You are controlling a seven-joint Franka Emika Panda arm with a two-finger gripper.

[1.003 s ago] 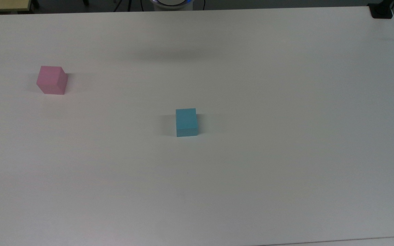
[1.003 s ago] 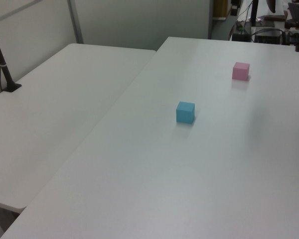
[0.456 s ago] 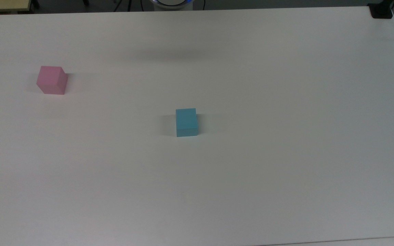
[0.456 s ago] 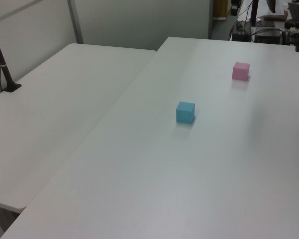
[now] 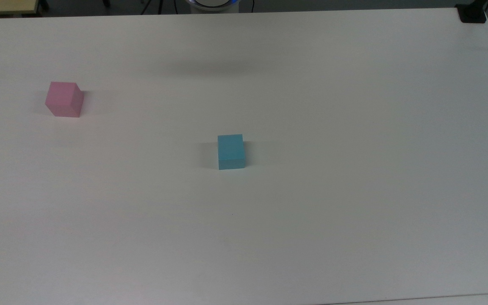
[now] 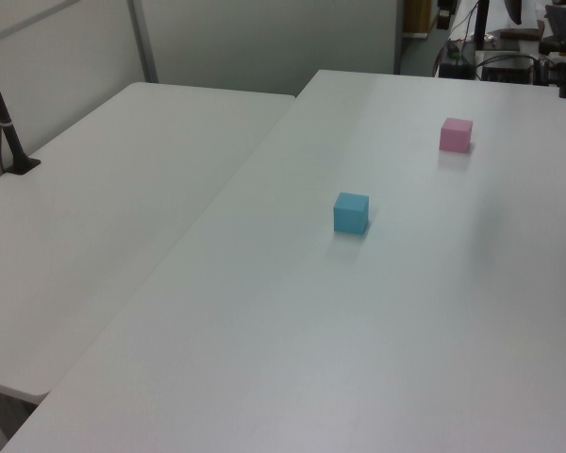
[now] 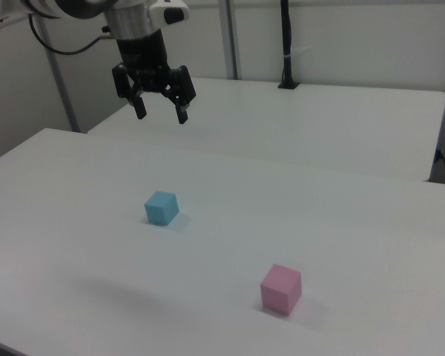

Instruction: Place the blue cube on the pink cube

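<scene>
Top view, blue cube: blue cube (image 5: 230, 151) sits flat on the white table (image 5: 354, 190), close to the middle of the frame, with nothing touching it.
Top view, pink cube: pink cube (image 5: 64, 99) stands in the upper left of the frame, well apart from the blue one and turned a little, so one corner points toward the lower edge.
Top view, robot base: a round white base (image 5: 212, 4) shows at the top edge, behind the table.
Left view, cubes: the blue cube (image 6: 351, 212) is in the middle of the frame, and the pink cube (image 6: 456, 135) is in the upper right, farther back on the same table (image 6: 377, 359).
Left view, second table: another white table (image 6: 94, 226) joins on the left side of the frame, with a black pole (image 6: 8, 123) standing on it.
Right view, gripper: the gripper (image 7: 159, 113) hangs in the upper left of the frame, high above the table (image 7: 356, 222), with its two fingers spread apart and nothing between them.
Right view, cubes: the blue cube (image 7: 161, 208) is below the gripper and a little lower in the frame; the pink cube (image 7: 281, 288) is in the lower middle.
Progress: nothing of the task is done, I think. The blue cube is not yet grasped. What is left is to come down on it, grasp it, carry it over and set it on the pink cube.
</scene>
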